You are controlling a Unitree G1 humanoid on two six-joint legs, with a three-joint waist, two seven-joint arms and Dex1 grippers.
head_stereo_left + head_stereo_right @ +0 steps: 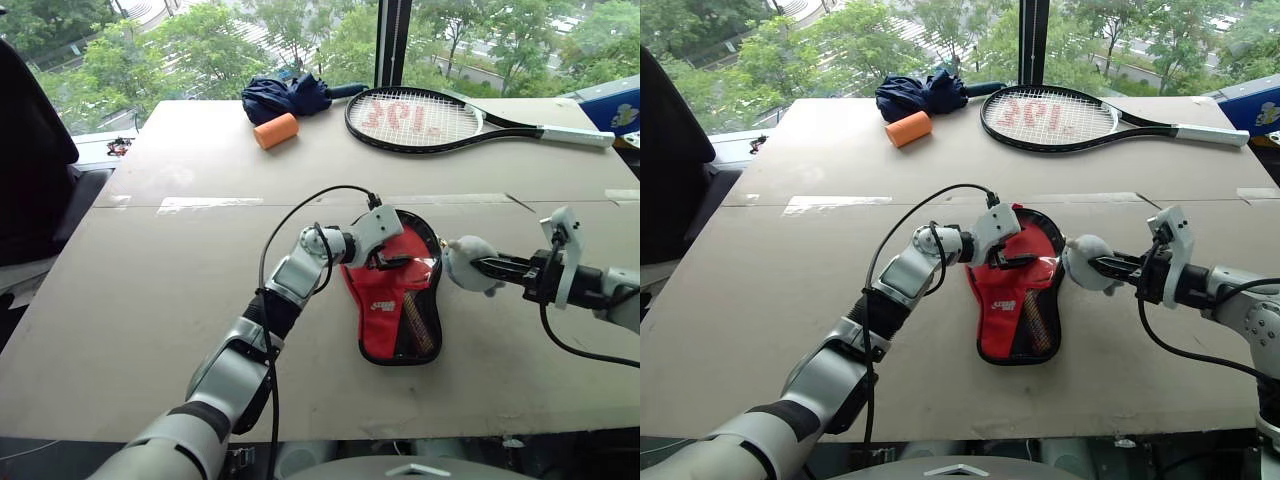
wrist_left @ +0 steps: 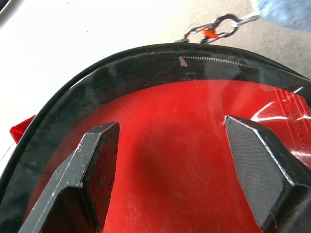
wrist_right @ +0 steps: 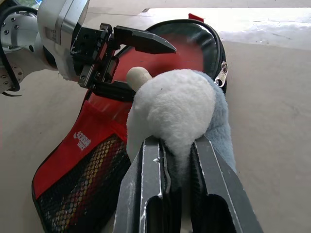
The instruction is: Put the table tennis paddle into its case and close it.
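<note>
The flat paddle-shaped case with a clear plastic side and red panel (image 1: 400,300) carries a small white logo on that red panel, a symbol above a short word; the letters are too small to make out. A line of faint raised lettering runs along the red edge under the plastic in the left wrist view, also unreadable. The black-framed tennis racket (image 1: 420,118) has a red mark painted across its white strings, unclear as letters or figures.

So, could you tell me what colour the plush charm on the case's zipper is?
Pale blue and white plush charm, best in the right wrist view.
</note>
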